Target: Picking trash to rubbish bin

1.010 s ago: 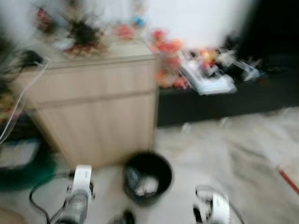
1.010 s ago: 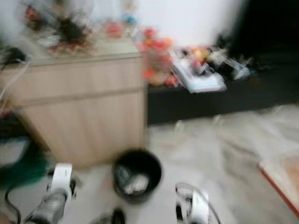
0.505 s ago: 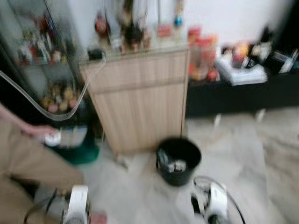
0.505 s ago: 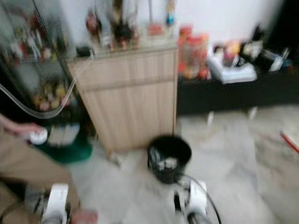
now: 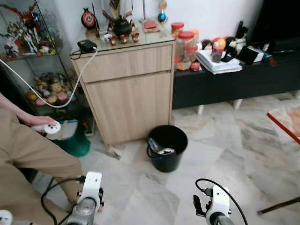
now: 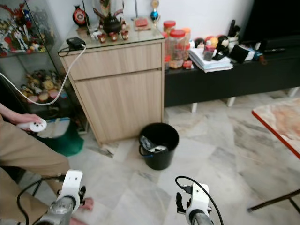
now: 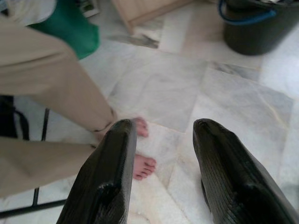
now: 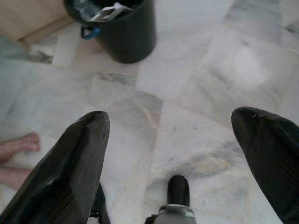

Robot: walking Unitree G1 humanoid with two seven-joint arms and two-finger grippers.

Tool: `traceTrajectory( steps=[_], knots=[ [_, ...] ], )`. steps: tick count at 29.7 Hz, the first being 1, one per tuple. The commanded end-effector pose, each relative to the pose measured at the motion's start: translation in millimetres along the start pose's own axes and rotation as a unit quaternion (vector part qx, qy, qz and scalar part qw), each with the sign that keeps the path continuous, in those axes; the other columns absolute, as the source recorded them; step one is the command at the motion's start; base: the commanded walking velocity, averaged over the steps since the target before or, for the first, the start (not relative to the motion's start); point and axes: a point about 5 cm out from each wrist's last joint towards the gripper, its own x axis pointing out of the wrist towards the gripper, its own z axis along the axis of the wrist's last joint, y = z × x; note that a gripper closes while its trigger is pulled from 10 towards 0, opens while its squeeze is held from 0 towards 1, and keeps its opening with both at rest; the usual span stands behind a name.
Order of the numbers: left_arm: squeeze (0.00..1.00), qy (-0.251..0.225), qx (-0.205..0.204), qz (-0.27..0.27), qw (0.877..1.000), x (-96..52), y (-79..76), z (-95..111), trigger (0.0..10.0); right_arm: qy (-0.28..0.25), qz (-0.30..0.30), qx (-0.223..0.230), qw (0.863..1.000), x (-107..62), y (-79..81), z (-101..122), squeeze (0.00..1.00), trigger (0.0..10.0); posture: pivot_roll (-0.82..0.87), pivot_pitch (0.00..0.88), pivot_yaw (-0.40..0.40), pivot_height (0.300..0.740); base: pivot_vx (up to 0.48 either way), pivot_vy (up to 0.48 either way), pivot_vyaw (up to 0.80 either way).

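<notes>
Where marble meets cabinet, round black bin [image 5: 167,147] holds trash [image 5: 164,151]

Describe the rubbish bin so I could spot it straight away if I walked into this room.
Find the light wooden cabinet against the wall, between a glass display case and a low black bench. On the marble floor just before its right front corner stands the bin: a round black bucket with a blue handle, scraps of trash inside.
</notes>
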Motion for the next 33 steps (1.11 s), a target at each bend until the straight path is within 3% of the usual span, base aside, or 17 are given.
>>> traceTrajectory(
  steps=[1, 10, 17, 33],
  knots=[
    [0.0, -0.001, 0.003, -0.002, 1.0, 1.3, 1.3, 4, 10.0, -0.008, 0.0, 0.005, 1.0, 1.4, 2.9, 4, 0.0, 10.0, -0.07, 0.0, 0.045, 0.74, 0.0, 0.0, 0.0],
    [0.0, 0.012, 0.008, 0.0, 1.0, 0.4, 1.4, -1, 10.0, 0.004, -0.017, 0.005, 1.0, -0.7, -3.2, -2, 0.0, 10.0, -0.07, 0.0, 0.045, 0.74, 0.0, 0.0, 0.0],
    [0.0, 0.022, 0.005, 0.008, 1.0, -2.8, 8.3, -12, 10.0, 0.016, -0.019, 0.005, 1.0, -2.3, -2.4, -8, 0.0, 10.0, -0.07, 0.0, 0.053, 0.74, 0.0, 0.0, -0.8],
    [0.0, 0.021, 0.009, 0.008, 1.0, -3.2, 9.8, -13, 10.0, 0.017, -0.016, -0.001, 1.0, -2.2, 0.6, -9, 0.0, 10.0, -0.08, 0.0, 0.06, 0.74, 0.0, 0.0, -0.8]
  ],
)
